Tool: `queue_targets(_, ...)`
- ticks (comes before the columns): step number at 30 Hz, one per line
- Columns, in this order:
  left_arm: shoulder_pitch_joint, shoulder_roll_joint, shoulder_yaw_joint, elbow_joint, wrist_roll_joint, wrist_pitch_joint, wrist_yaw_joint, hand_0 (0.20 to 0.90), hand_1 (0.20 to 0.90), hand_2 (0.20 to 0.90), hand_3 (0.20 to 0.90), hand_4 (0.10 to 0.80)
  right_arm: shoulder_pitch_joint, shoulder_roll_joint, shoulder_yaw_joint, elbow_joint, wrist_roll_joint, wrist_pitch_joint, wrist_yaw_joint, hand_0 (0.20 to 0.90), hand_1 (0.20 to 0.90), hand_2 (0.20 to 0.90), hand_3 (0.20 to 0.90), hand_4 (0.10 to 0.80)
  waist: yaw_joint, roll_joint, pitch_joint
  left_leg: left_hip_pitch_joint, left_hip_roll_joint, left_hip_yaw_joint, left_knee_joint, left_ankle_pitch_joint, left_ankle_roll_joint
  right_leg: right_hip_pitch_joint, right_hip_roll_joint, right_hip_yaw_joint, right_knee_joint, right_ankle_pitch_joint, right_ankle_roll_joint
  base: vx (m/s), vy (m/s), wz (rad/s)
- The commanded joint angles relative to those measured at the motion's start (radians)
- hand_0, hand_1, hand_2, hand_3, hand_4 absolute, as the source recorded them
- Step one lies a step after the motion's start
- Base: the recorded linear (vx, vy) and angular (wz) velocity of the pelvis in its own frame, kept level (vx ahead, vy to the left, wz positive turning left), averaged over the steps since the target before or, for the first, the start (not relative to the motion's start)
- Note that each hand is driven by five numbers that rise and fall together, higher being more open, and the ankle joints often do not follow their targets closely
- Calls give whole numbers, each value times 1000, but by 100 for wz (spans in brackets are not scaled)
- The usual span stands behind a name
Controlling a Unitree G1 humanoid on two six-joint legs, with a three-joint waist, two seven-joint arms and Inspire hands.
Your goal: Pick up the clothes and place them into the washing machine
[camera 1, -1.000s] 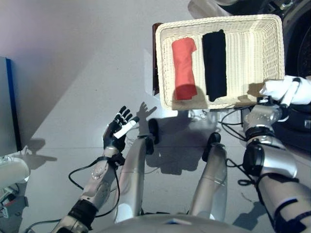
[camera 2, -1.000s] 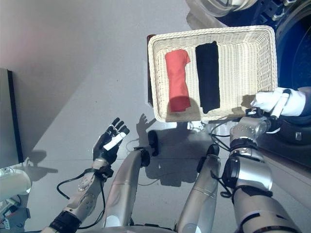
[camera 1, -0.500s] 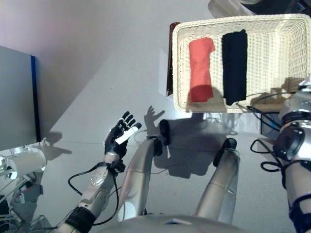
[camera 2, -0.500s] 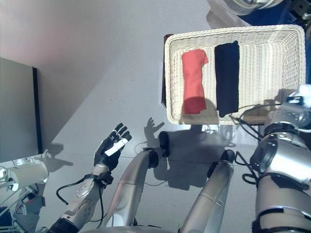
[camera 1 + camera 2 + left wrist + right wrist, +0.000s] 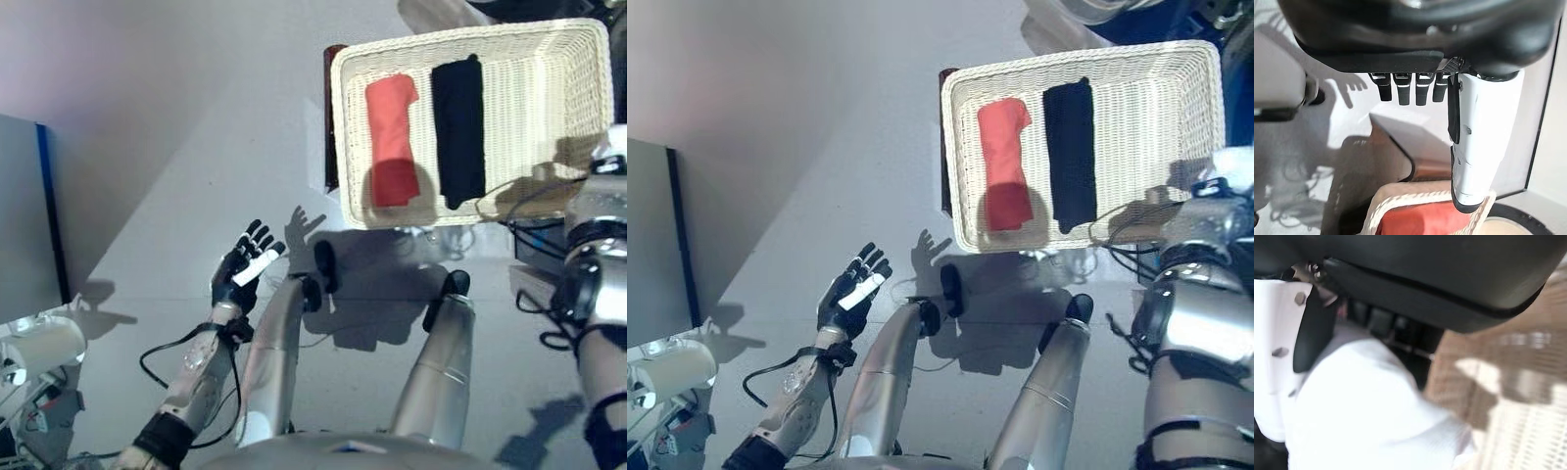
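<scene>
Grey panel (image 5: 24, 220) beside grey floor (image 5: 176, 108).

Bright overhead light casts hard shadows on the floor (image 5: 176, 147); the right wrist view is blurred.

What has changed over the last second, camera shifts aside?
The right hand, shut on a white garment throughout, has carried it from the basket's near right corner further right, now mostly out of the head views. The red garment and black garment stayed folded in the basket; the left hand stayed open.
</scene>
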Motion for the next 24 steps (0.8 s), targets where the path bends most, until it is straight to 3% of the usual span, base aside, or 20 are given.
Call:
queue_targets(1,20,15,59,-18,5,-78,6,900,900,900,900,800,34,12,59,-119,-121,-97,-5,200,200,200,200,300,7,-8,-36,69,81,-111,-4,-52,-192,-4,17,-5,-22,58,-79,-34,20,-10)
queue_targets(2,19,18,62,-20,7,-83,6,900,900,900,900,800,22,31,57,-113,-123,-98,-8,200,200,200,200,300,9,-5,-29,56,78,-106,-6,-23,-186,-12,15,-5,-34,91,-85,84,16,-8)
queue_targets(3,22,18,65,-23,7,-85,5,900,900,900,900,800,7,45,55,-109,-120,-99,-10,200,200,200,200,300,17,-1,-36,65,78,-108,3,-56,-191,-4,14,-3,-22,62,-79,-19,31,-8)
queue_targets(10,38,37,78,-35,9,-84,2,900,900,900,900,800,-50,13,-28,-66,-14,-124,-4,200,200,200,200,300,60,17,-54,51,63,-118,22,-58,-189,0,1,-12,-8,50,-80,16,-1,6)
queue_targets(21,65,67,61,-54,13,-68,-22,900,900,900,900,800,-111,-219,-53,-14,67,-132,-20,200,200,200,200,300,77,28,-93,51,73,-119,-18,-32,-203,-29,0,-6,-6,42,-77,4,-6,8)
queue_targets(22,68,68,63,-58,7,-70,-24,900,900,900,900,800,-122,-248,-48,-12,66,-133,-29,200,200,200,200,300,76,31,-90,43,73,-117,-37,2,-202,-38,-1,-7,-23,71,-80,0,0,0)
queue_targets(23,70,69,64,-60,6,-70,-26,900,900,900,900,800,-132,-267,-43,-10,64,-135,-35,200,200,200,200,300,76,33,-99,53,76,-118,-43,-18,-208,-33,1,-6,-19,47,-74,-90,1,4)
queue_targets(24,73,69,63,-60,5,-70,-26,900,900,900,900,800,-140,-287,-40,-9,63,-135,-42,200,200,200,200,300,74,36,-97,45,75,-117,-56,12,-206,-42,1,-7,-30,74,-78,0,0,0)
